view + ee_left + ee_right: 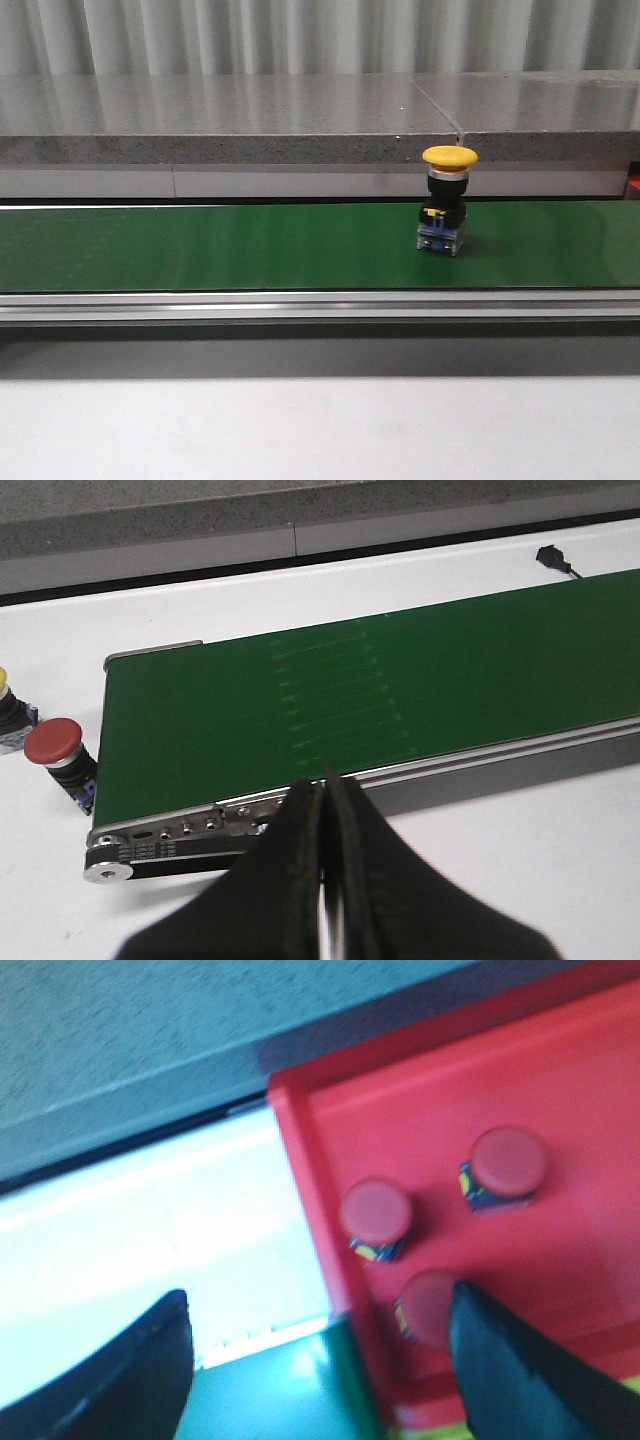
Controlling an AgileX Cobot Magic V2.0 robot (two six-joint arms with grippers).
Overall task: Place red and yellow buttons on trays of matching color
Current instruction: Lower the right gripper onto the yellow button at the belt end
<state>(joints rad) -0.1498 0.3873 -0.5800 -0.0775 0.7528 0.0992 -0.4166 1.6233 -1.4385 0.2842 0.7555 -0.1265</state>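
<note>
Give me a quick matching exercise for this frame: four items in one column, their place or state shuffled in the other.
1. yellow button
2. red tray
3. left hand
4. right hand

A. shut, holding nothing
B. standing upright on the green belt
C. open
D. holds three red buttons

Pairs: 1-B, 2-D, 3-A, 4-C

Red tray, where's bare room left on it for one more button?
The red tray holds three red buttons clustered near its corner. The floor beyond them, toward the far rim, is bare. The right gripper hangs open beside the nearest button.
</note>
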